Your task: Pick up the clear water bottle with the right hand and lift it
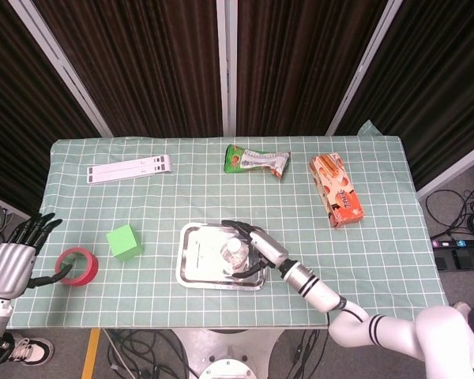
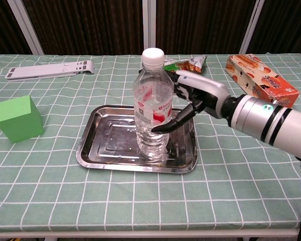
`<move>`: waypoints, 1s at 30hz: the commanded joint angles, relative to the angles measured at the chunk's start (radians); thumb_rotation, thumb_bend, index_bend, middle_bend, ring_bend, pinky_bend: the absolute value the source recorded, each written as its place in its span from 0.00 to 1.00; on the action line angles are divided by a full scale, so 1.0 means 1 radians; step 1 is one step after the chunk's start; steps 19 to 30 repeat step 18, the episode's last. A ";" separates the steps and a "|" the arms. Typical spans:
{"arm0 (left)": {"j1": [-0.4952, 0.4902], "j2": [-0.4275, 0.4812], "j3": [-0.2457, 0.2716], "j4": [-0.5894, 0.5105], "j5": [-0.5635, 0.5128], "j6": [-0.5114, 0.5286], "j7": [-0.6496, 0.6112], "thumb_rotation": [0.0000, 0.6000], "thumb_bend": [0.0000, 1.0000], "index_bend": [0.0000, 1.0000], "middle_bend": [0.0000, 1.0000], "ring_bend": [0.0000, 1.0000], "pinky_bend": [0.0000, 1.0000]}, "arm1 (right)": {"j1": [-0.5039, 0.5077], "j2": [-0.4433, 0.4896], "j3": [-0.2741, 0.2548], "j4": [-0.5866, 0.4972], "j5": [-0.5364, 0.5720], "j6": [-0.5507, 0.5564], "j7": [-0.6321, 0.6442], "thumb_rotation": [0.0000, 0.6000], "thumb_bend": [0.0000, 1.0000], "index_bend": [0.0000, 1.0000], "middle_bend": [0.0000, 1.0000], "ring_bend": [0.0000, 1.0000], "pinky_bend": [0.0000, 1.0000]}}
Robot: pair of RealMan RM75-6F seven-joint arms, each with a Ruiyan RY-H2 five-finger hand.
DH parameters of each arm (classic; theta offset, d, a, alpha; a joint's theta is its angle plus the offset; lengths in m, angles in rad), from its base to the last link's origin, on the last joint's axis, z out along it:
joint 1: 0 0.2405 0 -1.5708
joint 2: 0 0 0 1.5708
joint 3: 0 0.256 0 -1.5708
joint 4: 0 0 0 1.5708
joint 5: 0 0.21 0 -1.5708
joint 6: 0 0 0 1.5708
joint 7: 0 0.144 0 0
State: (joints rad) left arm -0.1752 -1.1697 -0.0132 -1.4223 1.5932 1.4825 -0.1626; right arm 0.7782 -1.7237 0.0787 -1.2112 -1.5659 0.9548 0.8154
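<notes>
The water bottle [image 2: 152,108] is standing upright in the tray [image 2: 103,145], directly left of the right hand [image 2: 198,100]. The hand's fingers are lying spread around the bottle, grasping nothing; the left hand [image 1: 12,264] is resting well apart.

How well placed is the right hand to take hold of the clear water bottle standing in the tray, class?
Probably well placed, yes. The right hand is beside the clear water bottle, which stands upright in the metal tray. Its fingers are spread around the bottle's side, and the bottle stands between them.
</notes>
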 commanded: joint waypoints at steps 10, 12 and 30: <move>-0.003 0.006 -0.002 -0.029 -0.007 -0.012 0.041 0.65 0.23 0.18 0.19 0.10 0.16 | -0.276 0.502 -0.094 -0.362 0.182 0.248 -0.923 1.00 0.00 0.00 0.04 0.00 0.00; -0.006 0.006 -0.005 -0.031 -0.008 -0.013 0.041 0.65 0.23 0.18 0.19 0.10 0.16 | -0.336 0.509 -0.104 -0.348 0.186 0.331 -0.978 1.00 0.00 0.00 0.04 0.00 0.00; -0.015 0.000 -0.008 -0.024 -0.006 -0.022 0.039 0.65 0.23 0.18 0.19 0.10 0.16 | -0.442 0.518 -0.121 -0.288 0.168 0.453 -0.999 1.00 0.00 0.00 0.04 0.00 0.00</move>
